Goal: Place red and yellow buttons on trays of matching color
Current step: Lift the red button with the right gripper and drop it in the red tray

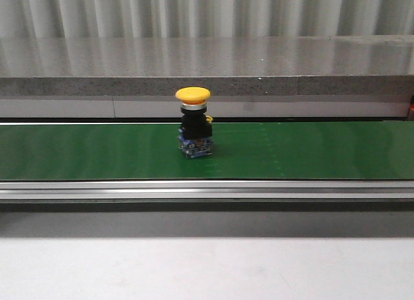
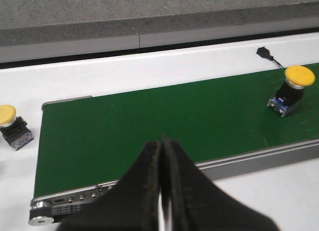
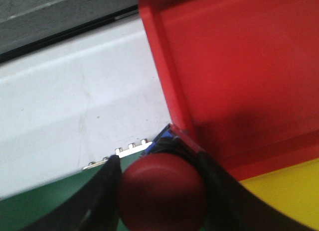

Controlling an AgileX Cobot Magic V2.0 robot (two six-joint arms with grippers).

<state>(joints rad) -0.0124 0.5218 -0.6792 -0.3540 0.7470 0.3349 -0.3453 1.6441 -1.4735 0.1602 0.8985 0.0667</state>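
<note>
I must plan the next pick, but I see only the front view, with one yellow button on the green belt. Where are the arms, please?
Observer: The right gripper has its jaws shut on a red button, close to the red tray.
Operator: Is the yellow tray near there?
Observer: Yes, a yellow tray lies directly beside the red one.
Operator: And the left arm?
Observer: The left gripper is empty, jaws shut, over the belt's end.
Operator: Any other buttons?
Observer: A second yellow button stands on the white table, off the green belt.
</note>
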